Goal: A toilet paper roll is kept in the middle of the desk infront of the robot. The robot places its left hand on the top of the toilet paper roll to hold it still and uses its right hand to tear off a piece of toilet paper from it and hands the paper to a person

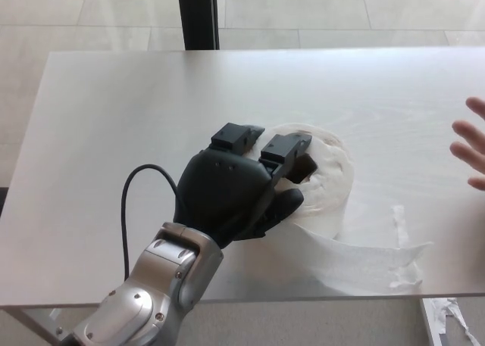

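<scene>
At the near edge a silver forearm [148,300] with a looping black cable [132,202] rises from the picture's lower left. It ends in the left hand [231,191], which lies on the toilet paper roll [326,183]; its two thick fingers [284,151] rest spread over the roll's top, pressing on it rather than gripping it. The roll stands upright near the middle of the pale grey desk [151,104]. A loose sheet [364,259] trails from it toward the near right edge, its end ragged. A torn scrap [447,316] lies beyond the desk edge at lower right. At the right border a person's open hand [474,145] hovers over the desk. Beyond the desk lie light floor tiles [91,13] and a dark upright post [198,17].
</scene>
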